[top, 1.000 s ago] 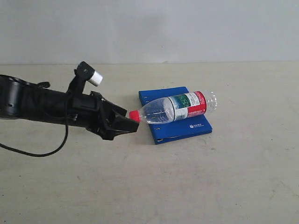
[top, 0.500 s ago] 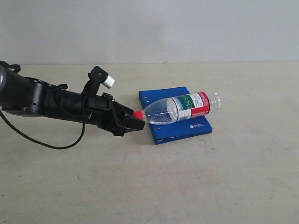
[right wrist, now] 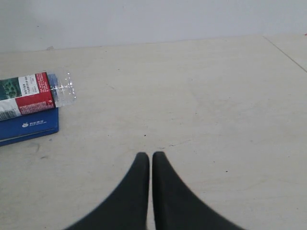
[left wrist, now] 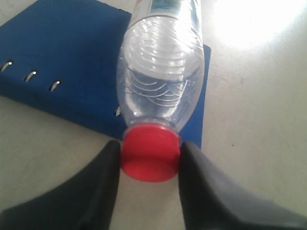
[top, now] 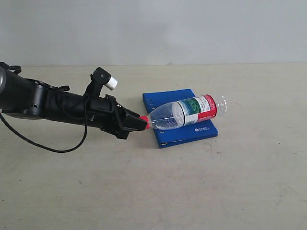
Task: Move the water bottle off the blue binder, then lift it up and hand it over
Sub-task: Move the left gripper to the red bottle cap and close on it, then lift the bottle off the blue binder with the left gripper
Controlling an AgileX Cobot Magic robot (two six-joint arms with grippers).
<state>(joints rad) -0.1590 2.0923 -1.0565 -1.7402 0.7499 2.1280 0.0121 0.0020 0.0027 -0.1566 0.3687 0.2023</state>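
Note:
The water bottle (top: 184, 112) lies on its side across the blue binder (top: 157, 101), red cap (top: 144, 121) pointing left past the binder's edge. My left gripper (top: 142, 124) holds that cap: in the left wrist view its two black fingers (left wrist: 108, 163) press both sides of the red cap (left wrist: 150, 158), with the clear bottle (left wrist: 163, 72) stretching away over the binder (left wrist: 72, 62). My right gripper (right wrist: 151, 160) is shut on nothing above bare table. In its view the bottle's base and label (right wrist: 33, 93) and a binder corner (right wrist: 29, 127) show far off.
The left arm (top: 48, 103) and its loose black cable (top: 53, 148) lie over the table's left side. A pale wall (top: 153, 28) closes the back. The right arm does not show in the exterior view.
The left gripper advanced to the right, nudging the bottle slightly right along the binder, then its fingers came to sit on both sides of the red cap.

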